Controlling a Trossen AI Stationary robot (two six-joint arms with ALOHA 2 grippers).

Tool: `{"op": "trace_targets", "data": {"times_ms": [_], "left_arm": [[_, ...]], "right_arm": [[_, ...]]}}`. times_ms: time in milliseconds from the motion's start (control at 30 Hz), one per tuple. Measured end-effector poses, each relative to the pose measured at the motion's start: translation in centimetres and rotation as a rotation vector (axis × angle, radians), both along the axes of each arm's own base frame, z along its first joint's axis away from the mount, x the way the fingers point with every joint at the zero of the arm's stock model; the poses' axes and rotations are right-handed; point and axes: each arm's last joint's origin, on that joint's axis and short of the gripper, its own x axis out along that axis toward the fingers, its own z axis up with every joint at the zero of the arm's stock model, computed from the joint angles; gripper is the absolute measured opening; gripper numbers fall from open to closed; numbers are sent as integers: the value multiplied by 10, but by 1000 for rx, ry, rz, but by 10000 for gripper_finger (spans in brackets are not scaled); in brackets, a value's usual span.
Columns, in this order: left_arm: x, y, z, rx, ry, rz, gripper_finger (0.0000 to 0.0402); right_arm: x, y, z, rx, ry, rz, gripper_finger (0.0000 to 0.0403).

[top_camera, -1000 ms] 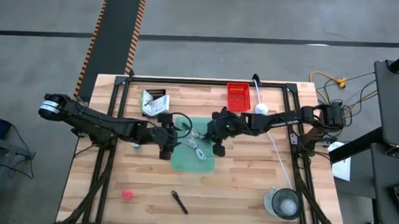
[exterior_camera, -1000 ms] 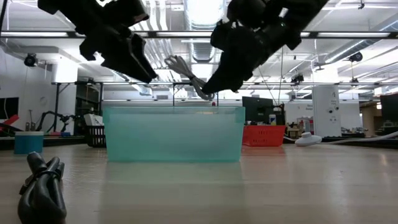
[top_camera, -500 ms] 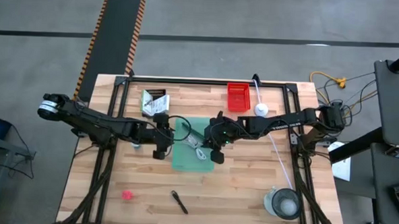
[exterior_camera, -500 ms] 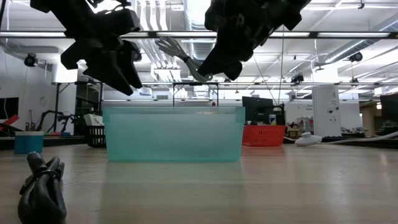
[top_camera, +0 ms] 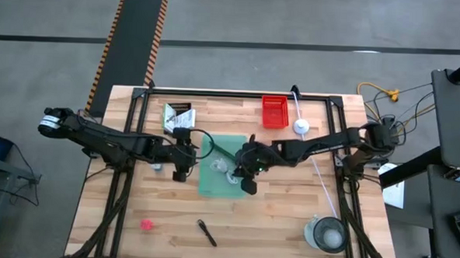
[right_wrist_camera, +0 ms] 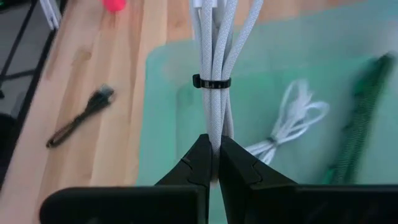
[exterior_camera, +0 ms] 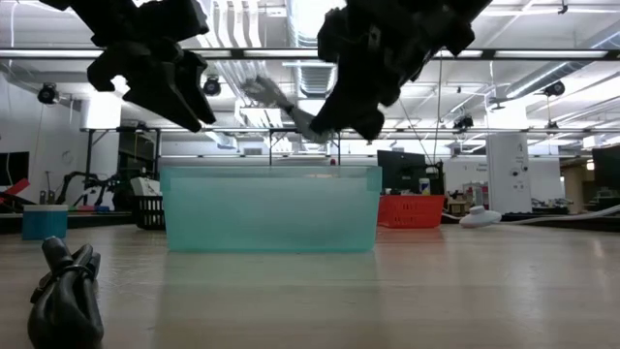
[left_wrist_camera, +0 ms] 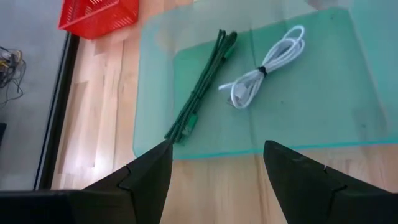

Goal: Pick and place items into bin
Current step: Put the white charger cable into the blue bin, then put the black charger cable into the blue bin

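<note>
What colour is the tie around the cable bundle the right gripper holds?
Black, wrapped around the white braided cable bundle; right wrist view shows it best.

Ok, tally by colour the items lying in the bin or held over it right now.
White: 2, a coiled white cable lying in the bin and a second white cable held by the right gripper above it.
Green: 1, a long green bundle lying in the bin.
Total: 3.
</note>
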Motion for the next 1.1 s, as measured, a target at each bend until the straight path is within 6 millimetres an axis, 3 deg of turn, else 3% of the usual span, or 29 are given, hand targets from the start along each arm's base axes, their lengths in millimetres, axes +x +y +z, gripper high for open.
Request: {"op": "trace_targets", "data": {"times_ms": [200,500,733,1100], "left_arm": [[-1,0,0,1,7,0,235],[-2,0,-2,4,30,1,235],[-3,1,-1,8,29,-3,235],[-4,1,-1,5,30,0,235]], "right_arm": [[16,8,-30,3,53,25,9],[29,11,-43,38,151,81,9],[29,11,-36,18,161,100,22],[28,11,-34,7,149,112,96]]}}
